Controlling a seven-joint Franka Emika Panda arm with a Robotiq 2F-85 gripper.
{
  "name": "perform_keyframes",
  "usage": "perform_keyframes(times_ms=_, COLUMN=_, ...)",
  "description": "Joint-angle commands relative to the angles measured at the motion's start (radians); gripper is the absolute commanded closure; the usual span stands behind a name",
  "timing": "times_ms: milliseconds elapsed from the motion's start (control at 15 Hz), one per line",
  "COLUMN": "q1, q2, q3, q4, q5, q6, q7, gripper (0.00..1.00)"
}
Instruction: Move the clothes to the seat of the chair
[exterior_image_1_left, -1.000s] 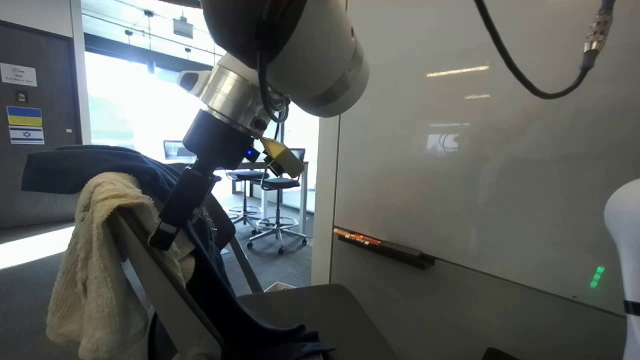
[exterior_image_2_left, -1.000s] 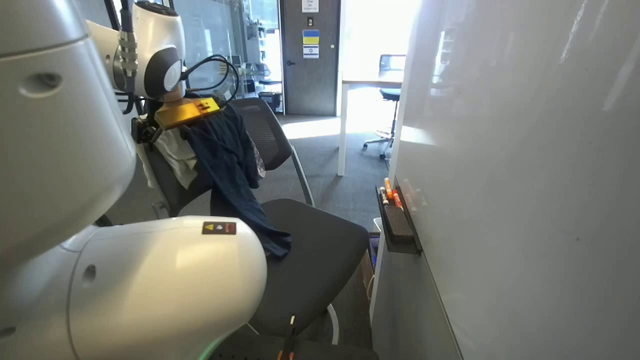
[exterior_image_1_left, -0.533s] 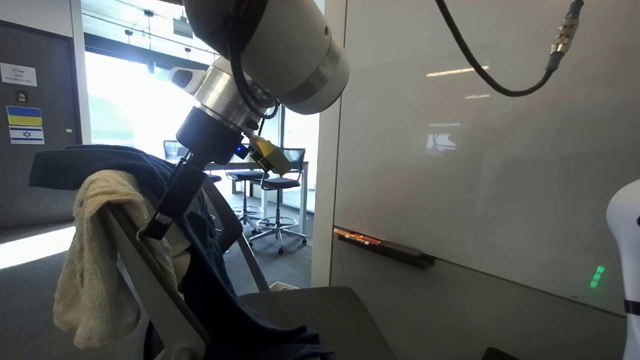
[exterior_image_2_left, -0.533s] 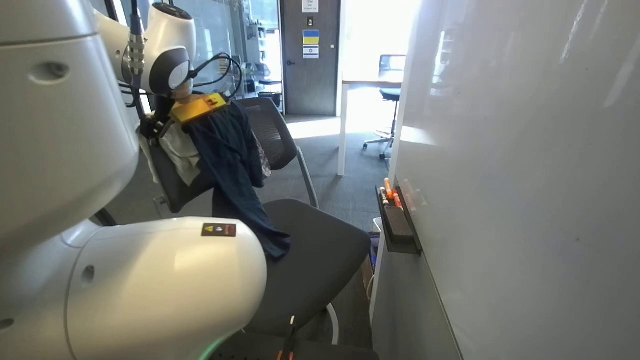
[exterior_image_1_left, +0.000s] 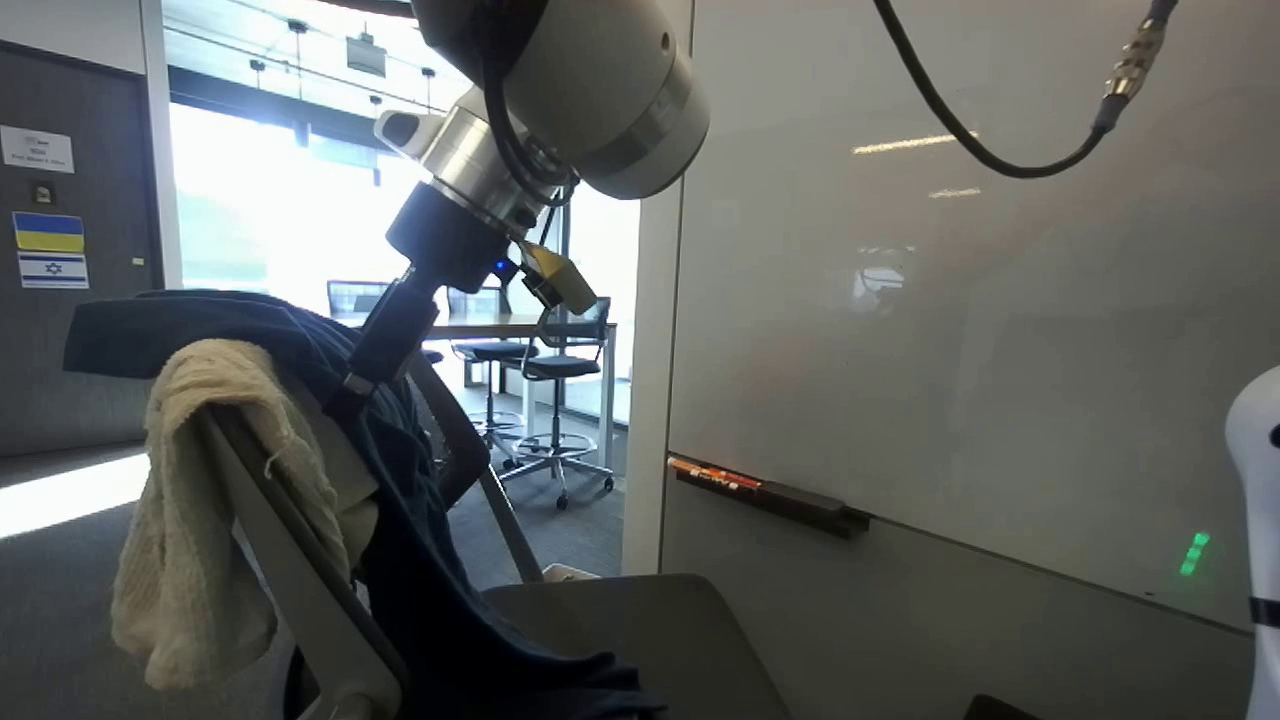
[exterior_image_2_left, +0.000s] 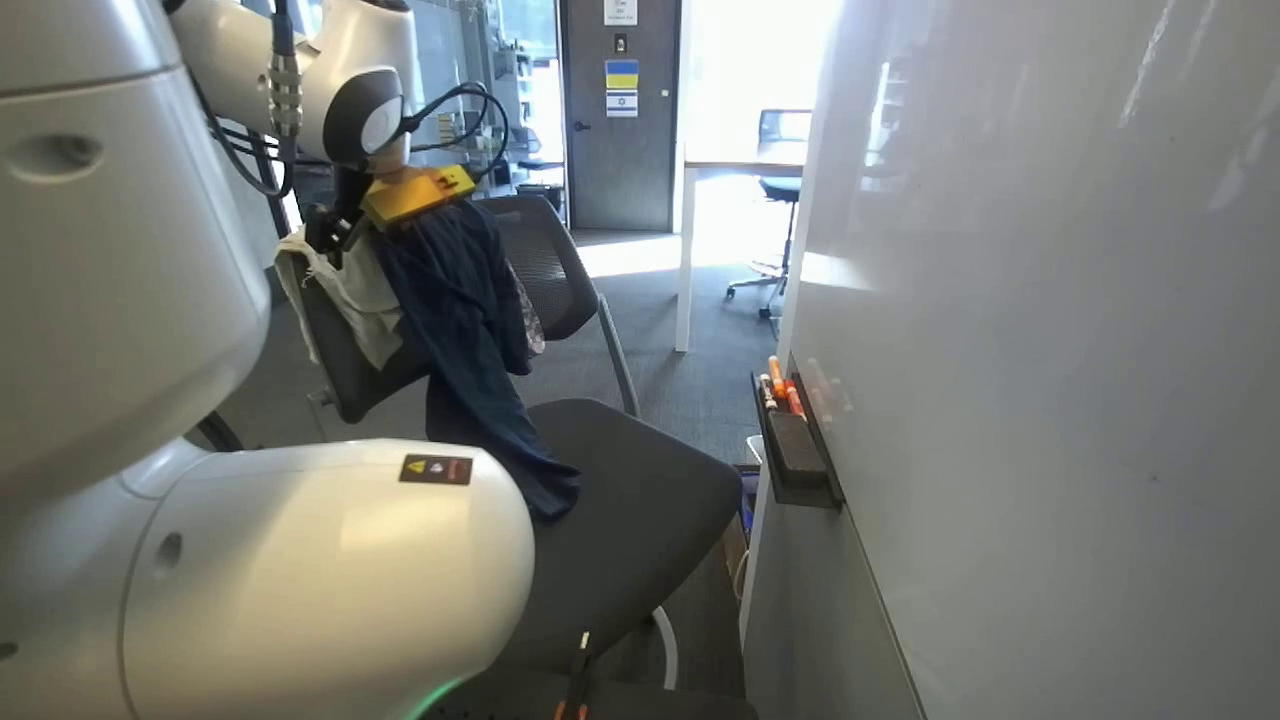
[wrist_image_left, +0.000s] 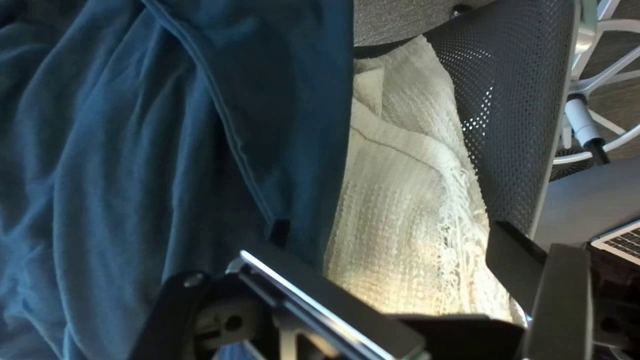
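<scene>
Black gripper (exterior_image_1_left: 348, 396) slants downward near the cream cloth (exterior_image_1_left: 187, 520), jaws apart.

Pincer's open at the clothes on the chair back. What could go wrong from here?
1. Closing could pinch two garments together: in the wrist view the open pincer spans the cream cloth, but one side of it overlaps the navy jacket.
2. In an exterior view the cream cloth drapes over the backrest, partly hanging behind it, so pulling may snag.
3. If a grip slips, that cloth could drop behind onto the floor rather than the seat.
</scene>
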Motion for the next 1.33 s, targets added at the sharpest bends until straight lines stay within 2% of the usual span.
perform_keyframes(times_ms=0, q1=-0.012, q2=-0.024, q3=0.013, q4=-0.001, q5=0.013, q6=-0.012, q7=0.022, gripper=0.00)
perform_keyframes(times_ms=267, q1=0.006, q2=0.028, q3=0.013, q4=0.004, q5=0.125, q6=0.081, q7=-0.059, gripper=0.00)
perform_keyframes(times_ms=533, q1=-0.009, q2=0.102, q3=0.024, q4=0.023, q5=0.198, q6=0.143, q7=-0.147, gripper=0.00)
perform_keyframes(times_ms=600, q1=-0.013, q2=0.117, q3=0.028, q4=0.027, q5=0.223, q6=0.150, q7=-0.182, gripper=0.00)
perform_keyframes(times_ms=667, q1=0.011, q2=0.133, q3=0.007, q4=0.028, q5=0.250, q6=0.176, q7=-0.231, gripper=0.00)
perform_keyframes(times_ms=867, q1=0.010, q2=0.162, q3=0.015, q4=0.039, q5=0.358, q6=0.236, q7=-0.369, gripper=0.00)
perform_keyframes(times_ms=1133, q1=0.003, q2=0.180, q3=0.016, q4=0.062, q5=0.503, q6=0.259, q7=-0.514, gripper=0.00)
perform_keyframes(times_ms=1200, q1=0.002, q2=0.184, q3=0.016, q4=0.067, q5=0.534, q6=0.264, q7=-0.542, gripper=0.25)
perform_keyframes(times_ms=1267, q1=0.001, q2=0.185, q3=0.015, q4=0.067, q5=0.555, q6=0.262, q7=-0.556, gripper=0.27)
